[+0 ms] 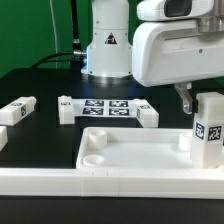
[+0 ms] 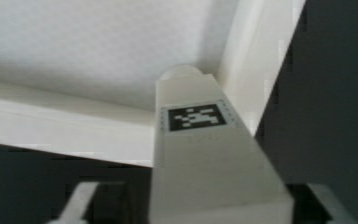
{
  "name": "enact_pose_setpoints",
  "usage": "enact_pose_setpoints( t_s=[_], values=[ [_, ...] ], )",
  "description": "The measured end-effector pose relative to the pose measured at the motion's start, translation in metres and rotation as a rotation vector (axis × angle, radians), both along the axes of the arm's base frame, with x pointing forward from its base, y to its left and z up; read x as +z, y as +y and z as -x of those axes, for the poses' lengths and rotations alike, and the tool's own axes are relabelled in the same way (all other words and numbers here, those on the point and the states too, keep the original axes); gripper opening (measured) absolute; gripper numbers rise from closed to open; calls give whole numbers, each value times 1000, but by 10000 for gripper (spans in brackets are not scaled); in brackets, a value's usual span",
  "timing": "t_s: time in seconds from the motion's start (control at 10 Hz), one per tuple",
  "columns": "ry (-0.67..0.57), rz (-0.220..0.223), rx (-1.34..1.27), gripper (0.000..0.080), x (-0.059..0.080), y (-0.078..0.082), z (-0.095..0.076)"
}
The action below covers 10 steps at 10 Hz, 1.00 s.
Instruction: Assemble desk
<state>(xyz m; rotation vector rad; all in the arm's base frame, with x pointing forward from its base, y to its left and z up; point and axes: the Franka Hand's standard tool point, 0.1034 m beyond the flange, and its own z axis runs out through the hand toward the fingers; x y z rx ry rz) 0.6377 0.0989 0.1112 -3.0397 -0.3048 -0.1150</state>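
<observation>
The desk's white rimmed slab (image 1: 130, 150) lies flat near the front, with round sockets at its corners. One square white leg (image 1: 208, 128) stands upright at the slab's end on the exterior view's right, a black-and-white tag on its side. My gripper (image 1: 203, 105) reaches down over its top, and one dark finger (image 1: 186, 100) shows beside it. In the wrist view the leg (image 2: 202, 150) fills the space between the jaws of the gripper (image 2: 197, 205), which is closing on it. The leg's far end points at the slab (image 2: 87, 50) by its rim. A second leg (image 1: 17, 110) lies at the exterior view's left.
The marker board (image 1: 108, 107) lies behind the slab, in front of the robot base (image 1: 105, 50). A long white border rail (image 1: 100, 182) runs along the front edge. The black table (image 1: 45, 85) shows around the parts.
</observation>
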Motion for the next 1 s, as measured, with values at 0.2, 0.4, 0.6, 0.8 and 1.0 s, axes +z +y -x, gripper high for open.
enact_pose_setpoints(
  t_s=[0.2,0.4,0.6,0.8,1.0],
  values=[
    [2,-2,-25,288,0,0,0],
    [8,-9,-81,288,0,0,0],
    [26,-30,-290,288,0,-4,-1],
    [39,-42,-464,289,0,-5,1],
    [57,-54,-640,291,0,-9,1]
  ],
)
